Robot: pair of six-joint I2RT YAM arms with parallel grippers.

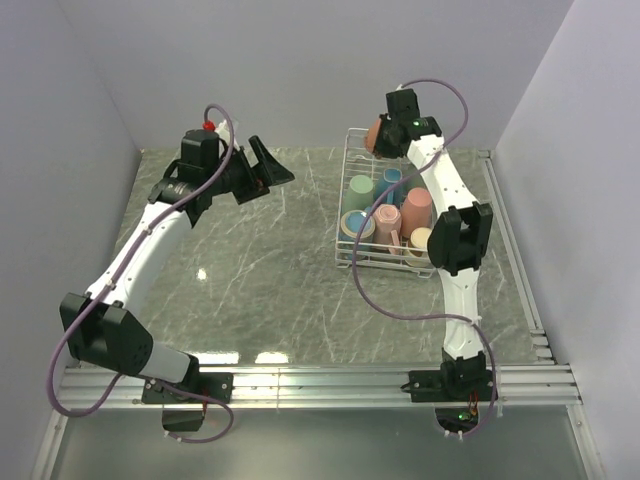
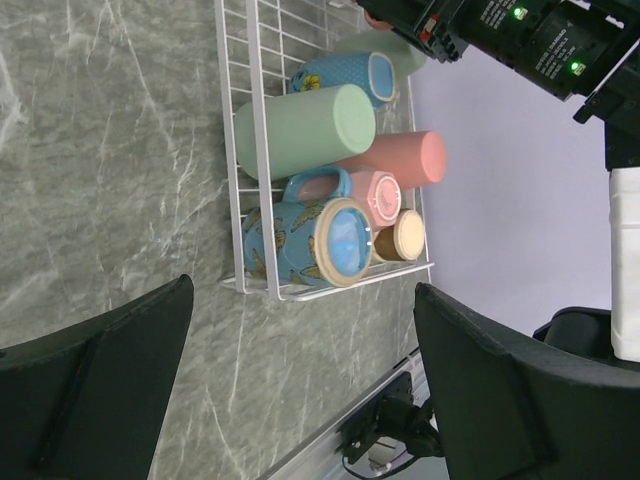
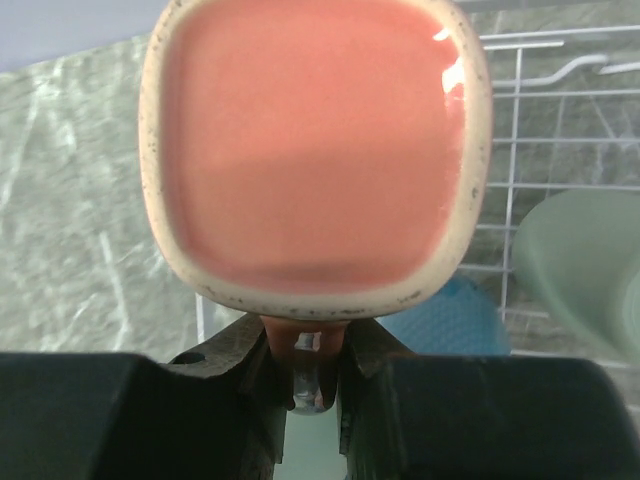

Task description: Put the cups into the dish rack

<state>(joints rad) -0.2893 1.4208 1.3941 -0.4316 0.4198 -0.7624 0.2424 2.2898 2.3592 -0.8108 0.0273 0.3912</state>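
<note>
The white wire dish rack (image 1: 385,268) stands right of the table's centre and holds several cups upside down: green (image 1: 360,187), blue (image 1: 392,178), pink (image 1: 417,205) and a blue patterned one (image 1: 356,225). My right gripper (image 1: 388,130) hovers over the rack's far end, shut on the handle of a salmon cup (image 1: 374,136). In the right wrist view that cup (image 3: 310,150) fills the frame, its handle pinched in the right gripper (image 3: 310,375). My left gripper (image 1: 265,170) hangs open and empty above the table, left of the rack. The left wrist view shows the rack (image 2: 250,150), the green cup (image 2: 305,130) and the patterned mug (image 2: 310,240) beyond the left gripper (image 2: 300,390).
Grey walls close in the marble table on the left, back and right. A metal rail (image 1: 320,380) runs along the near edge by the arm bases. Bare marble lies between the left arm and the rack. In the right wrist view, rack wires (image 3: 520,120) and the green cup (image 3: 585,260) sit to the right of the held cup.
</note>
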